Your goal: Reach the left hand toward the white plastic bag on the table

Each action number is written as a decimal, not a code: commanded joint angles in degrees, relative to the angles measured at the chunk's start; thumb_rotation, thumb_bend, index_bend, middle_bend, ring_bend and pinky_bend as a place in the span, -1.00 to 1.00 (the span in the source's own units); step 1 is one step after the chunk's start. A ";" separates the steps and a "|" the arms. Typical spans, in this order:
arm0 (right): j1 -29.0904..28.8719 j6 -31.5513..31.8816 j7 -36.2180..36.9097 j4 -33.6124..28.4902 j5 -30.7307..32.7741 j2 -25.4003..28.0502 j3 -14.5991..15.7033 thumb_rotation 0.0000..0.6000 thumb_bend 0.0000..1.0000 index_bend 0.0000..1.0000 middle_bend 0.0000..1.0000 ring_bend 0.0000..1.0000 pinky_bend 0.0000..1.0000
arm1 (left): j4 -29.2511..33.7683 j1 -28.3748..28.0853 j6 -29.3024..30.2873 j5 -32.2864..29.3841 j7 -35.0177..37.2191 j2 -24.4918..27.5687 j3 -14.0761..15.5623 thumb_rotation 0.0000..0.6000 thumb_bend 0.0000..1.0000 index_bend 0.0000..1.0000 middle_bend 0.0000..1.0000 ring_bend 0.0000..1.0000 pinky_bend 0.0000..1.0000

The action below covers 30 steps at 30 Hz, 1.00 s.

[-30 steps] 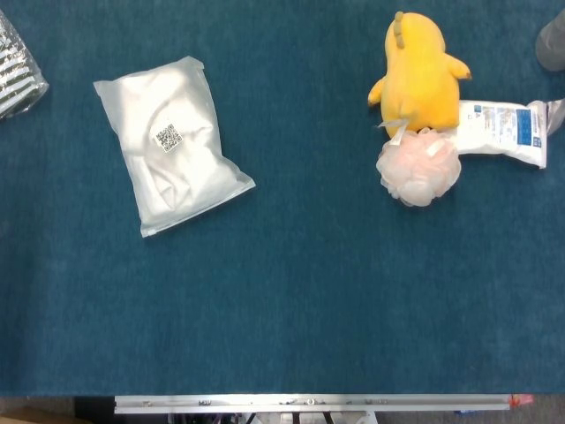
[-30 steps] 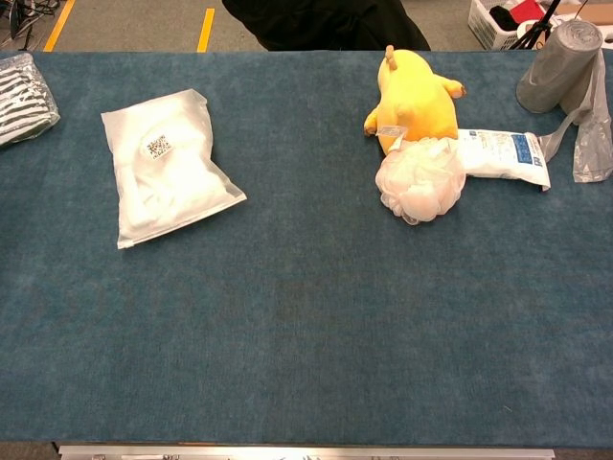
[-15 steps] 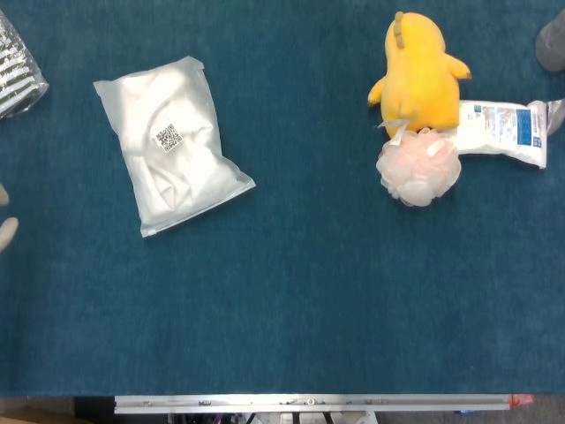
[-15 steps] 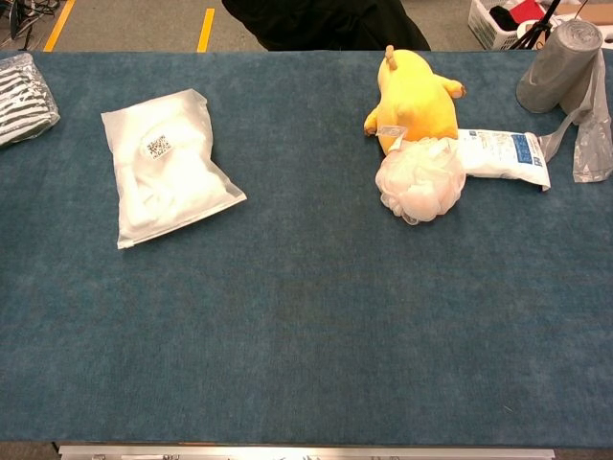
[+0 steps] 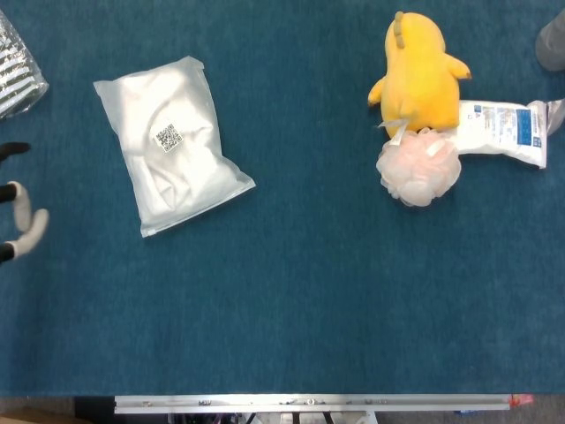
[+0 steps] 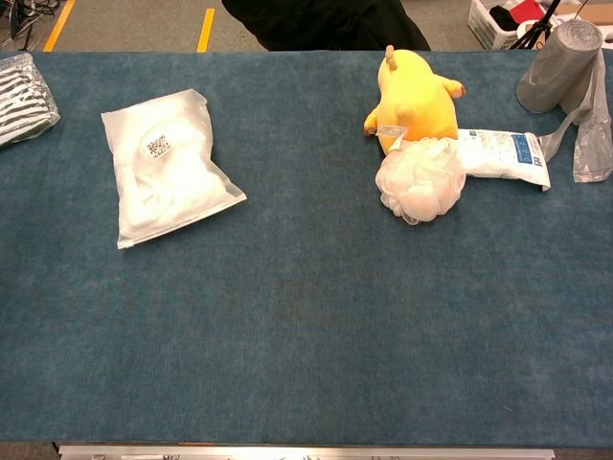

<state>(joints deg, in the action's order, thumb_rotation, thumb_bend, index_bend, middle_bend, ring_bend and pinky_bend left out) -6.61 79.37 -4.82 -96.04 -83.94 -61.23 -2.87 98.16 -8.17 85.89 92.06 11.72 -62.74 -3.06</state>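
The white plastic bag (image 5: 169,144) lies flat on the blue table at the far left, a small QR label on its top; the chest view shows the same bag (image 6: 163,166). At the left edge of the head view, the fingertips of my left hand (image 5: 18,212) poke into frame, spread apart with nothing in them, well left of the bag and slightly nearer than its middle. The chest view does not show this hand. My right hand appears in neither view.
A yellow plush toy (image 5: 418,71), a pink bath pouf (image 5: 418,166) and a white-and-blue packet (image 5: 503,132) sit at the far right. A grey bag roll (image 6: 565,67) stands in the far right corner. A striped wrapped pack (image 6: 24,96) lies at the far left edge.
My left hand has come further into the head view from the left edge, toward the bag. Nothing on the table has moved.
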 commanded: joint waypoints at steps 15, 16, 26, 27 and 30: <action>-0.41 -0.96 0.49 0.18 0.19 0.26 0.25 1.00 -0.69 -0.84 -0.76 -0.97 -0.90 | 4.15 -6.79 -7.00 3.28 14.36 -1.63 1.08 1.00 -0.11 0.43 -0.67 -1.00 -1.00; -0.43 -1.06 0.49 0.17 0.23 0.27 0.28 1.00 -0.69 -0.84 -0.76 -0.97 -0.90 | 4.43 -7.15 -7.25 3.36 15.60 -1.73 1.04 1.00 -0.11 0.43 -0.69 -1.00 -1.00; -0.44 -1.59 0.69 0.28 0.73 0.38 0.49 1.00 -0.69 -0.84 -0.76 -0.98 -0.95 | 7.11 -11.09 -9.96 5.86 29.78 -3.82 2.11 1.00 -0.11 0.44 -0.76 -1.00 -1.00; -0.45 -1.71 0.74 0.29 0.82 0.41 0.52 1.00 -0.69 -0.84 -0.76 -0.98 -0.95 | 7.23 -11.51 -10.35 6.36 31.37 -3.88 2.49 1.00 -0.11 0.44 -0.77 -1.00 -1.00; -0.48 -1.85 0.78 0.33 0.93 0.50 0.54 1.00 -0.69 -0.82 -0.76 -0.98 -0.95 | 7.36 -13.05 -11.64 7.62 37.21 -4.21 3.53 1.00 -0.11 0.46 -0.78 -1.00 -1.00</action>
<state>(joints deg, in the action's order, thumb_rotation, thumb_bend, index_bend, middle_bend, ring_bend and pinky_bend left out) -7.08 77.53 -4.05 -95.72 -83.01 -60.72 -2.33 104.99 -19.56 75.63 98.18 44.62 -66.41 -0.65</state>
